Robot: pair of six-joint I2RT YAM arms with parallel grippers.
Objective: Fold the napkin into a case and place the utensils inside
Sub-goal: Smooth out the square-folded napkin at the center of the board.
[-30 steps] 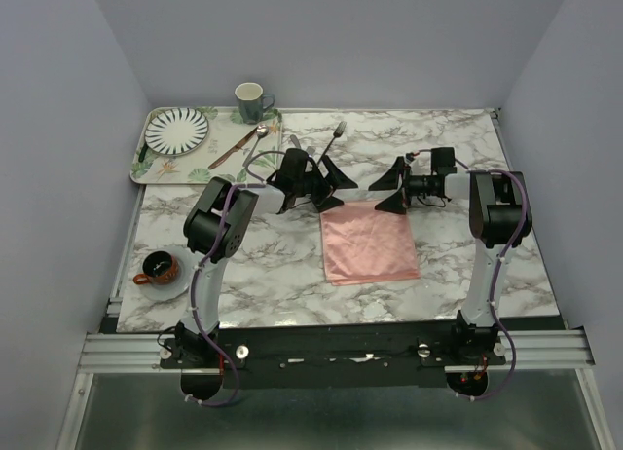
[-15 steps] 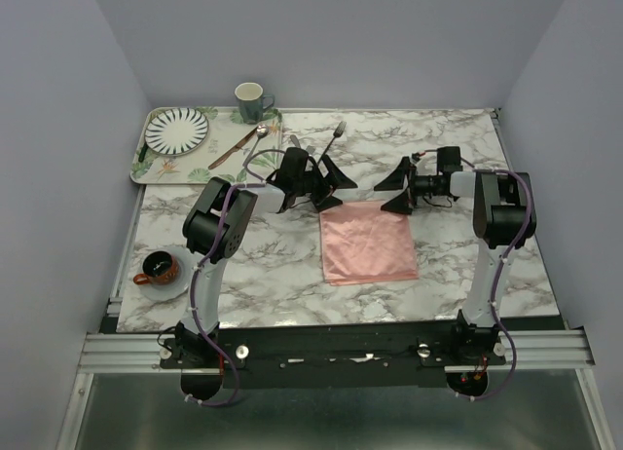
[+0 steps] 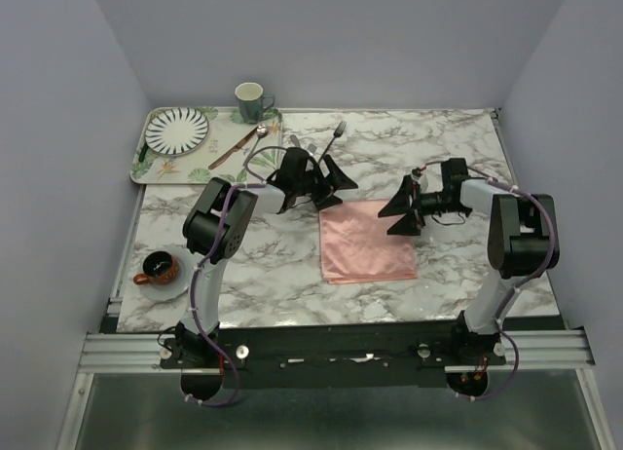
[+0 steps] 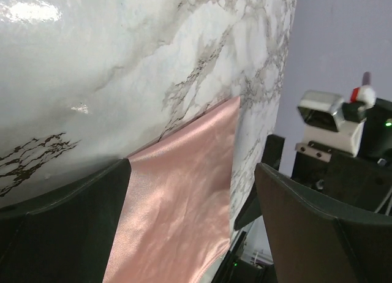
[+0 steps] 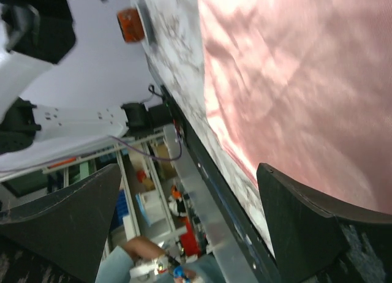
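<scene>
- Left tool (image 3: pixel 338 191) hangs just above centre of the top view, over the far-left corner of the napkin (image 3: pixel 368 243). Its jaws are spread wide and hold nothing. It has hardly shifted in the last second. In its own wrist view that pink corner shows between the two dark fingers (image 4: pixel 61 228), lying flat on the desk (image 3: pixel 243 265).
- Behind it, toward the upper middle of the frame, the fork (image 3: pixel 338 131) lies on the marble, untouched and well apart from the cloth. I cannot make out the knife with any certainty.
- Napkin: a salmon-pink, roughly square sheet at the centre of the frame, between the two tools. It looks already folded, with a soft satin sheen, a few shallow ripples and doubled layers along its near edge. Its outline matches that of a second ago, so I judge the next fold has not begun.
- Right tool (image 3: pixel 394 212) is what has changed. It has slid down and to the right in the frame, from beside the cloth's far-right corner to partway along its right edge, and its elbow has swung out toward the right wall. Its jaws are wide and empty. Its wrist view shows mostly the table edge and the room beyond between the fingers (image 5: pixel 306 215), with pink cloth at the upper right.
- Judgement: the two tools appear to be lining up on opposite sides for a further fold, with no grasp made yet.
</scene>
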